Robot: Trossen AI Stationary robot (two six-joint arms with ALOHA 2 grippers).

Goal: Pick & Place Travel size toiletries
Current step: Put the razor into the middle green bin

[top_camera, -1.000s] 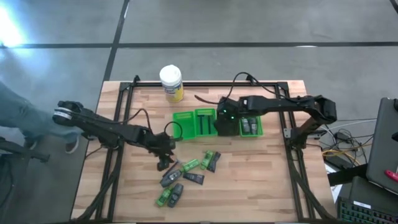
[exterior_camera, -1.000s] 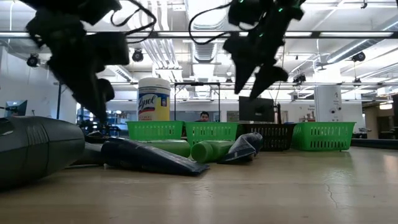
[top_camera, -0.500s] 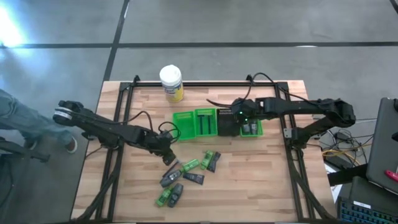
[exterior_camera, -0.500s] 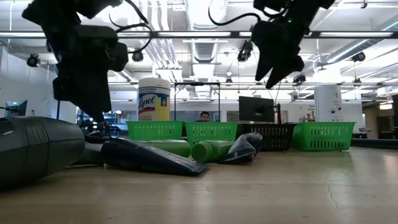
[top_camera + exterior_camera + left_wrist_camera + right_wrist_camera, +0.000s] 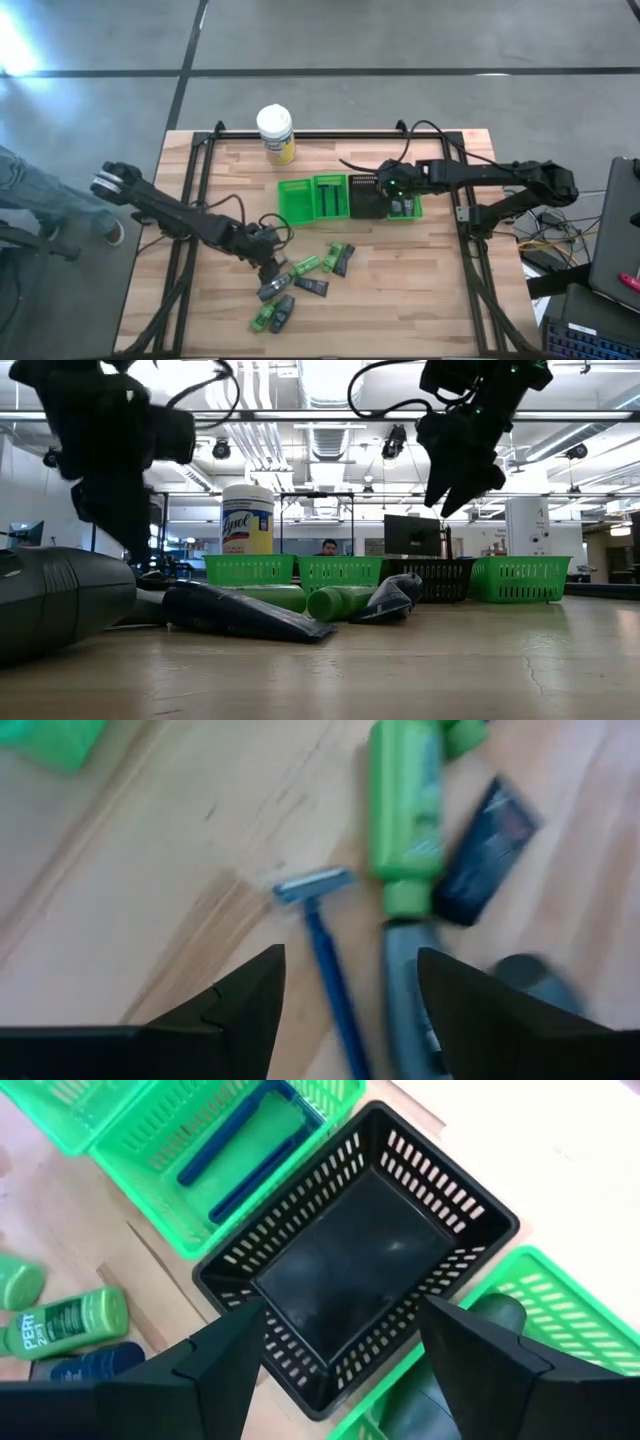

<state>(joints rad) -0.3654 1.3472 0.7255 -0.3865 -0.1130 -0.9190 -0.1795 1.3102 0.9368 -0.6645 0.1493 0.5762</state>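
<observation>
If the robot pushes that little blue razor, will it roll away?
Probably not. The thin blue plastic razor lies flat on the wooden table, and its wide crosswise head should stop rolling. It looks light, so it would likely slide or spin. The left tool, open above it, may find it hard to pinch.

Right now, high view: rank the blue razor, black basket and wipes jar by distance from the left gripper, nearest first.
1. Blue razor: on the wood right at the left gripper, by the loose toiletries.
2. Black basket: in the basket row, toward the right arm.
3. Wipes jar: at the table's far edge.
</observation>
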